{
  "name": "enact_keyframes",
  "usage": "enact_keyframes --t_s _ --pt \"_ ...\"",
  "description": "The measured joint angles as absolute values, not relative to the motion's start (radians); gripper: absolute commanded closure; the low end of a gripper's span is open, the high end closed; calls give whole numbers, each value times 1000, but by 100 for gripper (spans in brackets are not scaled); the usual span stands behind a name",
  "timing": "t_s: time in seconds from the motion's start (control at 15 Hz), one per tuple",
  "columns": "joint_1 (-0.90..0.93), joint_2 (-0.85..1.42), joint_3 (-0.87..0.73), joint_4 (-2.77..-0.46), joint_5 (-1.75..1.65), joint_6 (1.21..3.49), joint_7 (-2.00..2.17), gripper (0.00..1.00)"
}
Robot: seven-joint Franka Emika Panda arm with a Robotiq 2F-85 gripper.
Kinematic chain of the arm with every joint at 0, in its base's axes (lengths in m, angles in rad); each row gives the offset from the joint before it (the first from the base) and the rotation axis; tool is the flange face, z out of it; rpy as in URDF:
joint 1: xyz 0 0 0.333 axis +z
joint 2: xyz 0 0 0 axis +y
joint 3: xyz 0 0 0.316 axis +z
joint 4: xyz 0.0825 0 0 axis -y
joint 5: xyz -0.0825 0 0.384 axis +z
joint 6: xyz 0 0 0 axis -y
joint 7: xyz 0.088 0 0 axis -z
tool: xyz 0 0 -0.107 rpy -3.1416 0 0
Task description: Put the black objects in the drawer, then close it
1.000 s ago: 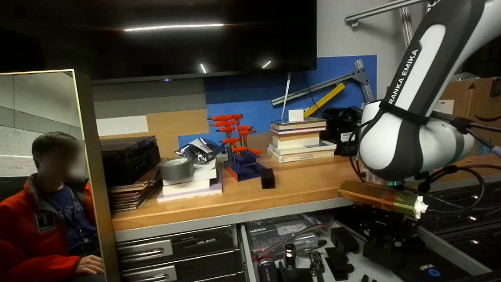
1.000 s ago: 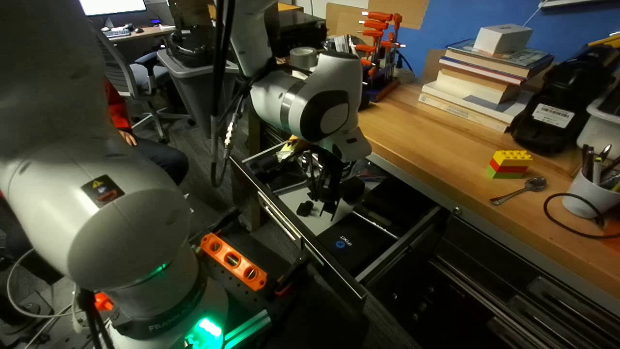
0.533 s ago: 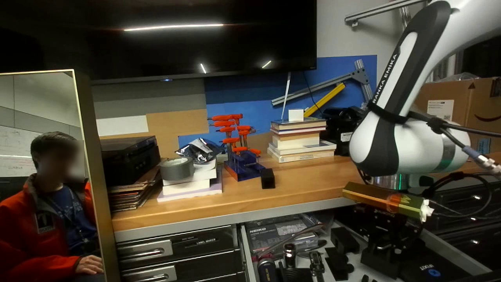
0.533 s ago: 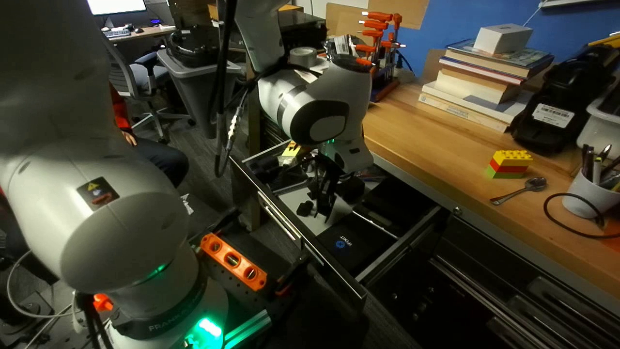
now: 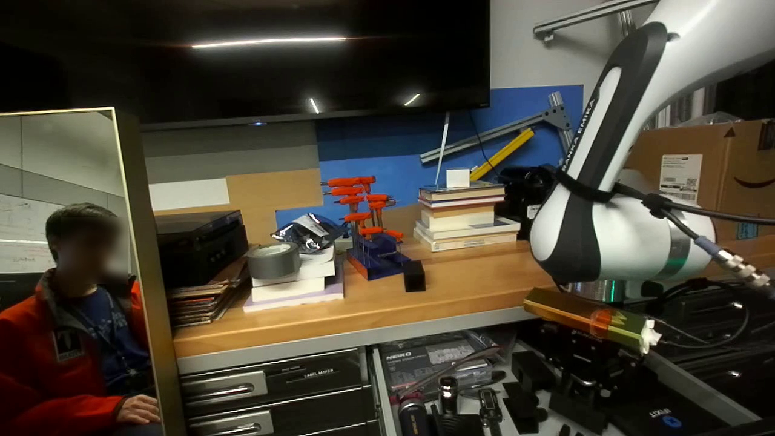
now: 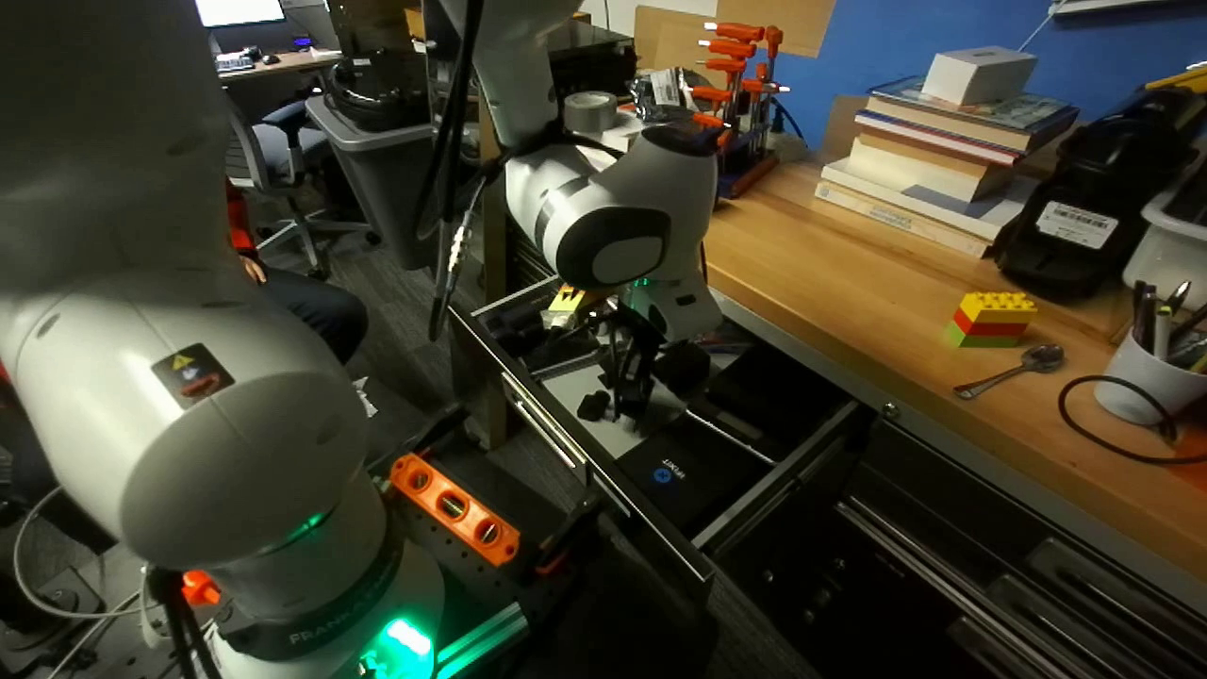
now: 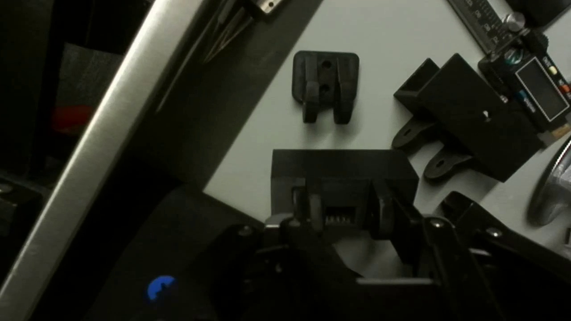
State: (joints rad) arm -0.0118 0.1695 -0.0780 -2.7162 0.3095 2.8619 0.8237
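In the wrist view, the drawer [image 7: 113, 107] is showing its metal wall at far left. A two-pronged black piece [image 7: 325, 67] is lying apart, ahead of the jaws. The gripper [image 7: 345, 206] is clasping a wide black block [image 7: 339, 162], which is projecting past the fingertips over the drawer's pale floor. Rightward, a black bracket [image 7: 482, 122] is lying near the block, outside the grip, beside a digital caliper [image 7: 542, 89].

In an exterior view the robot arm [image 5: 623, 236] has shifted down and left, uncovering more of the cardboard box [image 5: 714, 181] behind it. The gripper [image 7: 348, 211] and the black block [image 7: 339, 165] it grips have come lower in the drawer [image 6: 546, 422].
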Motion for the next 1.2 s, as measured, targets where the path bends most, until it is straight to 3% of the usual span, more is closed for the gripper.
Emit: enact_keyframes --t_s 0.27,0.33,0.4,0.67,1.2 --pt "32 237 -130 -2715 247 2987 910 79" --pt "51 245 -149 -2713 239 3007 929 47" --pt "74 248 -168 -2711 235 3016 945 28" --pt "157 282 -253 -2696 202 3036 987 1" --pt "277 239 -378 -2583 6 2931 990 0"
